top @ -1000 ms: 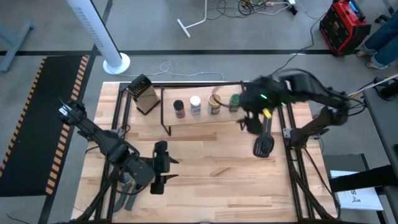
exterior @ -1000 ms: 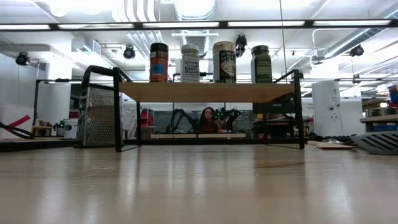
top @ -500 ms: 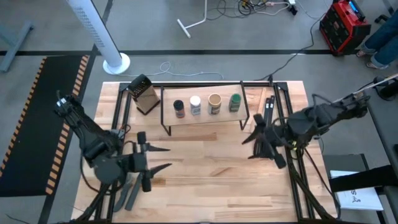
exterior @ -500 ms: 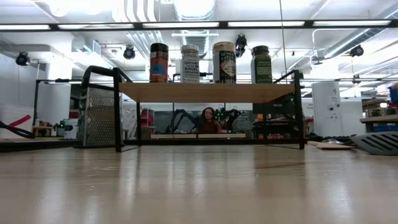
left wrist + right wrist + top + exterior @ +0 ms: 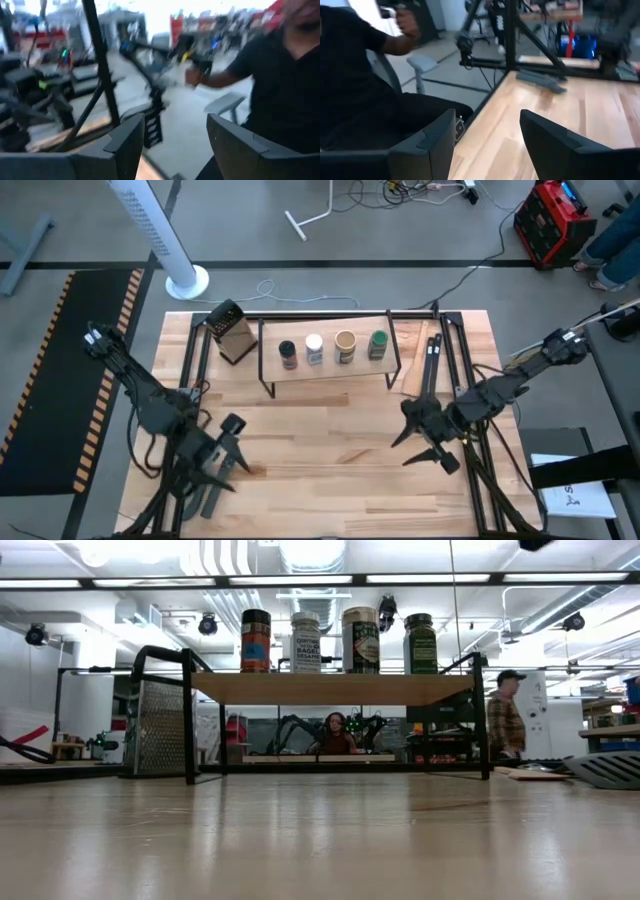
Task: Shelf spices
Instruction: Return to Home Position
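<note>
Four spice jars stand upright in a row on the shelf's board (image 5: 330, 367) (image 5: 335, 688): black-topped (image 5: 288, 352) (image 5: 255, 640), white-topped (image 5: 314, 347) (image 5: 305, 642), tan-topped (image 5: 345, 345) (image 5: 360, 639) and green (image 5: 378, 343) (image 5: 420, 643). The shelf rests on thin black legs on the table. My left gripper (image 5: 225, 458) (image 5: 172, 145) hangs open over the table's near left part, far from the shelf. My right gripper (image 5: 408, 446) (image 5: 487, 140) is open over the near right part, also away from the shelf. Nothing sits between either pair of fingers.
A dark box grater (image 5: 230, 332) (image 5: 160, 727) stands left of the shelf. A black spatula (image 5: 430, 365) (image 5: 605, 768) and a wooden tool lie right of it. Both wrist views show a person in black (image 5: 280, 85) (image 5: 355, 85) beyond the table's near edge. Another person (image 5: 505, 720) stands in the room behind.
My right gripper has drawn back from the shelf's right end by the green jar, toward the table's near right, and turned away from the shelf. My left gripper has swung toward the near left corner. The jars have stayed in place. A person has walked into the low view.
</note>
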Robot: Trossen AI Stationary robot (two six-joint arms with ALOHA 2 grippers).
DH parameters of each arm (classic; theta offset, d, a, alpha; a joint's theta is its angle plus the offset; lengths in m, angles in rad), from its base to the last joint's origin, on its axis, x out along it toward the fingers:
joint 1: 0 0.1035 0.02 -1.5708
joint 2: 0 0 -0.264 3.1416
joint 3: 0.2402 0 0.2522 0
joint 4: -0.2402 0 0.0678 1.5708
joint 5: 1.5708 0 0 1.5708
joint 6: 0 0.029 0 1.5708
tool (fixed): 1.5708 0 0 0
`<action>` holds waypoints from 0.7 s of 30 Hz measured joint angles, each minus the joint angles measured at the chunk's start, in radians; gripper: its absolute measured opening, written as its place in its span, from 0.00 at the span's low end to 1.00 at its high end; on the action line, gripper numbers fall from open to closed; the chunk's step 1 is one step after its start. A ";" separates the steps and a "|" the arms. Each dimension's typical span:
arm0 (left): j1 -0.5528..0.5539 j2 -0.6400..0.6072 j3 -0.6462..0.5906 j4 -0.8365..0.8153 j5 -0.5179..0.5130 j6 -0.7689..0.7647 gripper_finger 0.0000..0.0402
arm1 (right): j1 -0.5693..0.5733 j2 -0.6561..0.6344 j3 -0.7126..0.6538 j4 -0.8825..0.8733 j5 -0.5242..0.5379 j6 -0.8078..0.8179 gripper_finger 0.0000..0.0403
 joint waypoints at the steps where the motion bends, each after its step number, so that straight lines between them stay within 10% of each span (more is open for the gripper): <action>1: 0.011 -0.036 -0.054 0.051 0.028 0.000 0.51 | 0.011 -0.009 -0.033 0.045 0.000 -0.018 0.50; 14: 0.068 -0.467 -0.691 0.582 0.045 -0.109 0.51 | 0.072 0.041 -0.591 1.001 0.000 0.008 0.51; 21: 0.068 -0.562 -0.838 0.640 -0.081 -0.117 0.51 | 0.072 0.063 -0.598 1.011 0.000 0.021 0.53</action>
